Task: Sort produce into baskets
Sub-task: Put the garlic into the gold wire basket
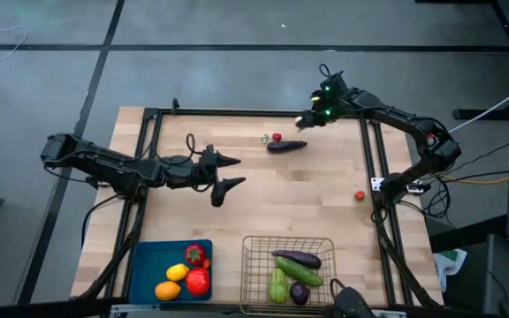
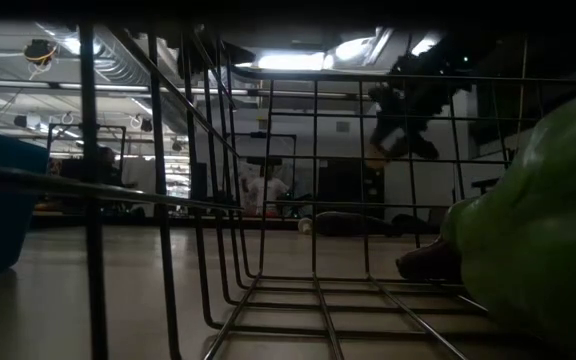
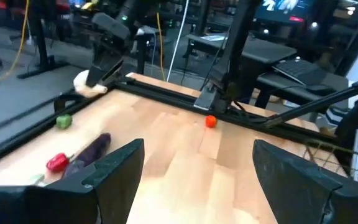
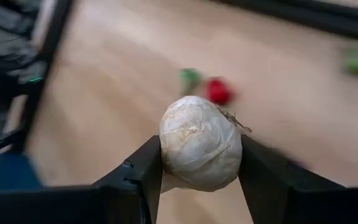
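Right gripper (image 4: 199, 180) jaws clamp garlic (image 4: 200, 143) between them; hold firm, carry to left gripper. Left gripper (image 1: 228, 172) jaws wide, empty.

Around my wooden table (image 1: 237, 199) lies a grey floor (image 1: 237, 71) crossed by dark seams, with a white cable (image 1: 7, 40) trailing at one corner. Looking level across the tabletop, I see a bright ceiling light (image 2: 298, 60), pale walls and exposed ducts (image 2: 118, 65). Beyond the far edge stand dark desks (image 3: 278, 62), a glowing screen (image 3: 284, 6) and a hanging yellow cord (image 3: 23, 31).
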